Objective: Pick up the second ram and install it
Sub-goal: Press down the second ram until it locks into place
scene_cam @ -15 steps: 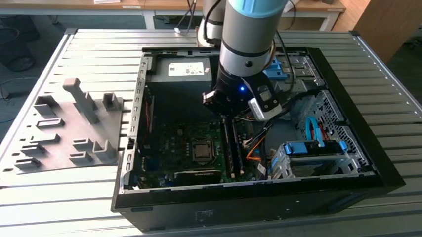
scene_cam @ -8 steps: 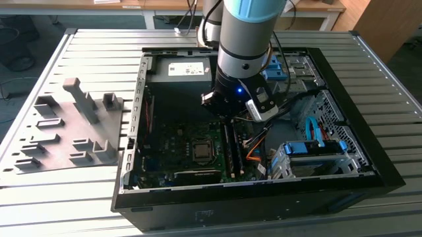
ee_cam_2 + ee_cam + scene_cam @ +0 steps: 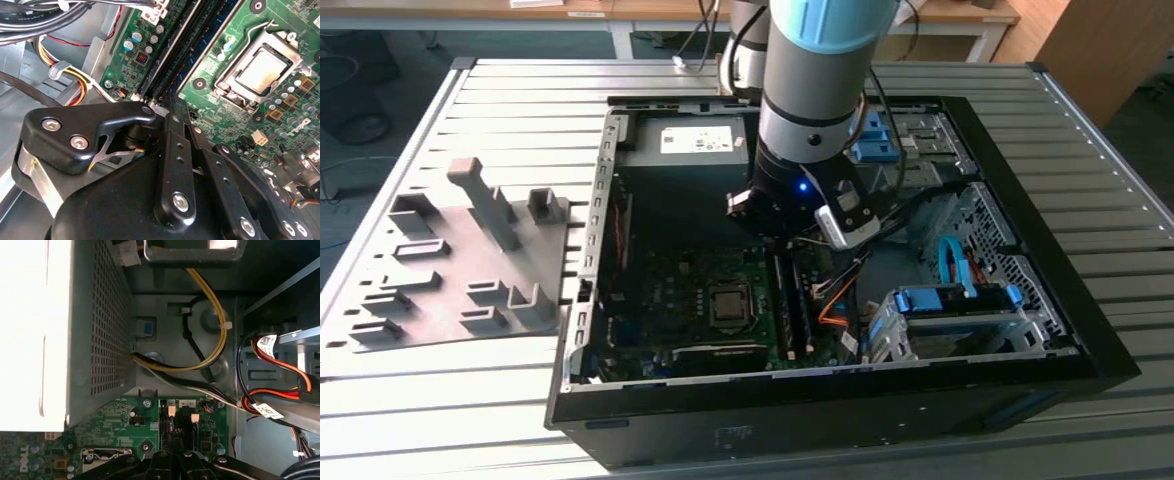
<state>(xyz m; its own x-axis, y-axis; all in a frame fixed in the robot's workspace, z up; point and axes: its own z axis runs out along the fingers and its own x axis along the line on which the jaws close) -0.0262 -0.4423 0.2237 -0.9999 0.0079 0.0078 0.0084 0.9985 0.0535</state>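
Observation:
My gripper (image 3: 172, 107) is down inside the open computer case (image 3: 587, 300), with its fingers together, at the end of the memory slots on the green motherboard (image 3: 235, 120). The second ram (image 3: 175, 60) stands in a slot as a long dark strip that runs away from my fingertips, close beside another dark strip. In the exterior view the gripper (image 3: 781, 235) hangs over the far end of the slots (image 3: 787, 300), just right of the processor socket (image 3: 724, 300). In the first wrist view the fingers (image 3: 170, 457) sit just over the slot's white latches (image 3: 171, 411).
The power supply (image 3: 60, 330) stands close beside the slots. Yellow and black cables (image 3: 210, 345) and red data cables (image 3: 280, 370) cross the case floor. A blue drive cage (image 3: 947, 315) fills the case's near right corner. A grey parts fixture (image 3: 467, 260) lies on the table at the exterior view's left.

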